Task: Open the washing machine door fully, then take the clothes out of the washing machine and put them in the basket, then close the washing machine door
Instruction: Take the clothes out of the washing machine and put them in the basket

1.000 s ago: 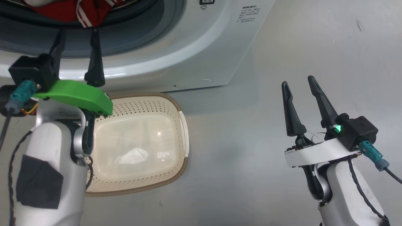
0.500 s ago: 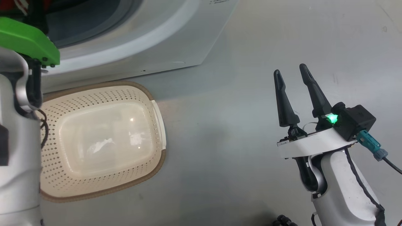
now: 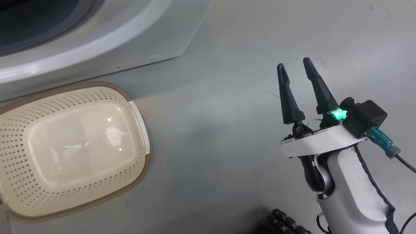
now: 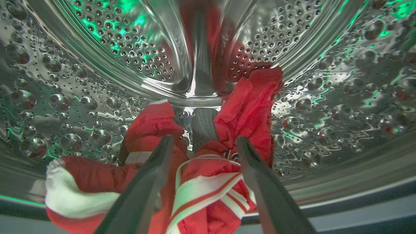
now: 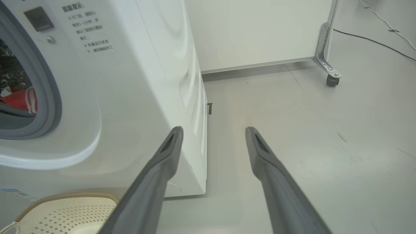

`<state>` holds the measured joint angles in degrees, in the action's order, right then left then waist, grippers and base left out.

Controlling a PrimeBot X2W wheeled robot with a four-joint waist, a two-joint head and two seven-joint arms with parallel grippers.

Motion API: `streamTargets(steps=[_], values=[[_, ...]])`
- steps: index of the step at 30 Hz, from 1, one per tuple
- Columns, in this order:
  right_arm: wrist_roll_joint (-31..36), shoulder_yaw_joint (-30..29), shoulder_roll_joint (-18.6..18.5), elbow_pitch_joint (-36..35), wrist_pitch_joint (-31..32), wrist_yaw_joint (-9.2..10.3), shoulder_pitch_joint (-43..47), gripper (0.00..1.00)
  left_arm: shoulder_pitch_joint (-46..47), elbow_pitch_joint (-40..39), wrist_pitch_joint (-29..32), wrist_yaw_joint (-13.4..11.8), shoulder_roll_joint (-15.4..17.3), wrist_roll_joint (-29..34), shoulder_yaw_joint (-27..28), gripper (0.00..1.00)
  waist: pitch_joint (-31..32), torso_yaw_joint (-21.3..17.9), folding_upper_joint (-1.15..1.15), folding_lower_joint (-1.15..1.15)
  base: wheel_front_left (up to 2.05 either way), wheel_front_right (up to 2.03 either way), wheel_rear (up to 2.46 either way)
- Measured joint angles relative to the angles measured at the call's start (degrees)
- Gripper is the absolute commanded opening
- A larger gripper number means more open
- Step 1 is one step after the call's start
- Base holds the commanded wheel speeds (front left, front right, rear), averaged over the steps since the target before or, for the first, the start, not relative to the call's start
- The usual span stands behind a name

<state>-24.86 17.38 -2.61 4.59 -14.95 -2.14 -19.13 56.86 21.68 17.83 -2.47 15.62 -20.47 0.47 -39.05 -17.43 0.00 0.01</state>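
With the left gripper (image 4: 204,139) spread wide, reaches deep into the shiny dimpled steel drum (image 4: 97,48) of the big white front-loading washing machine (image 5: 136,81), presumably past the door-opening step. Leaves the small cream perforated plastic basket (image 3: 128,175) empty, and straddles the bright red, white-striped jersey clothes (image 4: 247,107) without clamping them. Holds the right gripper (image 3: 293,62) open and empty above the grey floor (image 3: 227,97), well short of unloading and door-closing.
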Motion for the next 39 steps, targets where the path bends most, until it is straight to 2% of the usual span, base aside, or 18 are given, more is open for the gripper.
streamTargets(steps=[14,26,32,33,34,35,36,39], values=[[-1.7,0.9,0.0,-0.2,0.0,0.78,-1.6,1.0,7.4,5.8,12.1,0.8,4.3,-1.5,0.6,1.0,-2.6,-3.2,0.0,0.0,0.0,0.0,0.0],[-2.4,1.2,0.0,-0.2,0.0,0.79,-1.9,1.0,9.9,10.4,20.1,0.8,4.5,-3.1,0.3,1.0,-3.2,-3.6,0.0,-0.01,0.0,0.0,0.0],[-2.8,1.2,0.0,-0.2,0.0,0.85,-2.8,1.0,10.2,12.2,24.6,2.0,4.9,-3.1,-1.6,1.0,-3.4,-3.7,0.0,0.0,0.0,0.0,0.0],[-2.8,1.2,0.0,-0.2,0.0,0.85,-2.8,1.0,10.3,12.4,25.0,2.2,4.9,-3.1,-1.8,0.9,-3.4,-3.7,0.0,0.0,0.0,0.0,0.0],[-2.8,1.2,0.0,-0.1,0.0,0.85,-2.8,1.0,10.4,12.5,25.2,2.3,4.9,-3.1,-2.0,0.51,-3.4,-3.7,0.0,-0.01,0.0,0.0,0.0],[-2.8,1.2,0.0,-0.1,0.0,0.85,-2.8,1.0,10.7,12.6,25.6,2.3,4.9,-3.1,-2.2,0.29,-3.5,-3.7,0.0,-0.01,0.0,0.0,0.0],[-2.8,1.2,0.0,-0.1,0.0,0.85,-2.8,1.0,10.7,12.6,25.6,2.3,4.9,-3.1,-2.2,0.0,-3.5,-3.7,0.0,-0.01,0.0,0.0,0.0],[-2.9,1.2,0.0,-0.1,0.0,0.85,-2.8,1.0,11.3,12.8,26.6,2.6,5.1,-3.1,-2.4,0.0,-3.5,-3.8,0.0,0.0,0.0,0.0,0.0]])
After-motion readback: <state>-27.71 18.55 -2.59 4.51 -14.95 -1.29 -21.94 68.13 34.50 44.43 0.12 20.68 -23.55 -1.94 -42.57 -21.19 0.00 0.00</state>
